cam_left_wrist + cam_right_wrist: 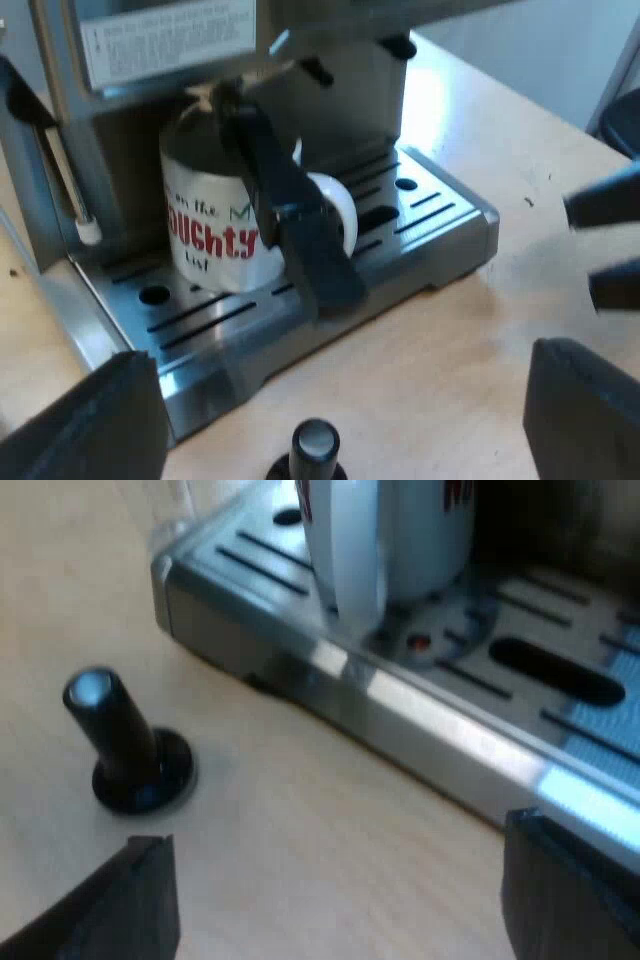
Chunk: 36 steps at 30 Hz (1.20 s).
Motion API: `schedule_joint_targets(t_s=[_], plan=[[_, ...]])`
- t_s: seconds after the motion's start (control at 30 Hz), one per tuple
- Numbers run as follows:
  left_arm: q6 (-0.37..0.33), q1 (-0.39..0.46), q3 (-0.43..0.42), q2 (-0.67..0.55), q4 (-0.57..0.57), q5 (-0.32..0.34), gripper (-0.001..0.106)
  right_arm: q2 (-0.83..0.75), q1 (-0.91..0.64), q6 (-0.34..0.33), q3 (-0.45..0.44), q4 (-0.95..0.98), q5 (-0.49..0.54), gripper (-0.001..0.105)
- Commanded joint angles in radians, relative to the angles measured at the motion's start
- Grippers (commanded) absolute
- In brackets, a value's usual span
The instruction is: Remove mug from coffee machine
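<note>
The counter (pixel 480 330) is pale wood, smooth and shiny where the light hits it. A white wall (pixel 520 40) stands past one edge of it.

Our left gripper (pixel 345 365) hangs over the wood. Its two black fingers are spread wide and there is nothing between them. Close by it a tamper (pixel 315 450) with a black knob stands upright on the counter, just beside the long edge of the drip tray (pixel 440 215). The tray is silver with dark slots, and it belongs to the espresso machine (pixel 150 45).

The mug (pixel 215 225) sits on the tray, tucked in under the machine. It is white with red letters. The dark handle (pixel 290 215) of the metal holder sticks out from the machine and crosses in front of the mug. We cannot tell if the two touch.

Our right gripper (pixel 340 880) is low over the counter. Its fingers are spread wide too and hold nothing. Near it are the tamper and the tray's shiny edge. Past that edge, the mug's white ear points toward this gripper.
</note>
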Motion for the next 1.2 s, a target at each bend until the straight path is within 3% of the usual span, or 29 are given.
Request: schedule_joint_targets(t_s=[0.03, 0.13, 0.43, 0.7, 1.2], plan=[[0.005, -0.003, 0.002, 0.0, -0.003, -0.002, 0.087, 0.029, 0.0, -0.01, 0.0, -0.09, 0.024, 0.069], [0.005, -0.003, 0.002, 0.0, -0.003, -0.002, 0.087, 0.073, 0.0, -0.01, 0.0, -0.158, 0.073, 0.069], [0.005, -0.003, 0.002, 0.0, -0.003, -0.002, 0.087, 0.207, 0.0, -0.007, 0.0, -0.341, 0.08, 0.069], [0.005, -0.003, 0.002, 0.0, -0.003, -0.002, 0.087, 0.343, 0.0, 0.102, 0.0, -0.583, 0.08, 0.069], [0.005, -0.003, 0.002, 0.0, -0.003, -0.002, 0.087, 0.51, 0.0, 0.103, -0.011, -0.776, 0.033, 0.069]])
